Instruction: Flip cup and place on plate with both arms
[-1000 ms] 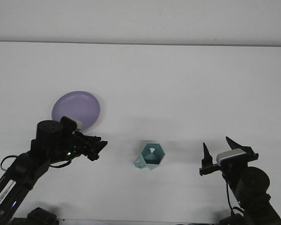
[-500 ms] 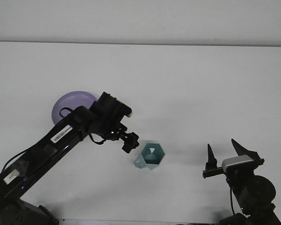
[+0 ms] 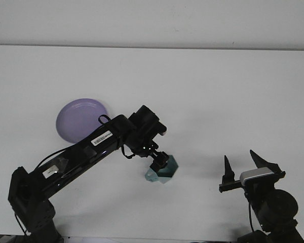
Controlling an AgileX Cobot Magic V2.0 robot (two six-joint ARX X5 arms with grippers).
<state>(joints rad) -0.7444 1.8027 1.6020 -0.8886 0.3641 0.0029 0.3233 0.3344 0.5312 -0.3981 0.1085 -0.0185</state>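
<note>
**Left arm reaches the cup while the right arm waits**

A wide white table (image 3: 202, 91) fills the view from the front. Across its lower left stretches the long black left robot arm (image 3: 91, 147), extended diagonally from its base at the bottom left corner towards the middle of the table. A second ago this arm was folded back near its base; half a second ago it was partway out, its tip just short of the cup; now it has arrived at the cup itself.

Behind the arm, to the upper left, lies the round flat purple plastic plate (image 3: 77, 119), empty and well apart from the cup.

At the bottom right, the black right gripper (image 3: 240, 169) points upward with its two fingers spread wide, released and holding nothing. It has barely moved in the last half second.

Just below the table's centre sits the small teal faceted plastic cup (image 3: 167, 172), standing upright with a pale handle at its lower left. The left gripper (image 3: 158, 161) covers its upper left edge, touching or nearly so. Whether this claw is clenched on the rim cannot be told, since the fingers merge into a dark shape.

The cup itself has not shifted, so the grasp seems about to begin, and flipping and placing remain undone
</note>
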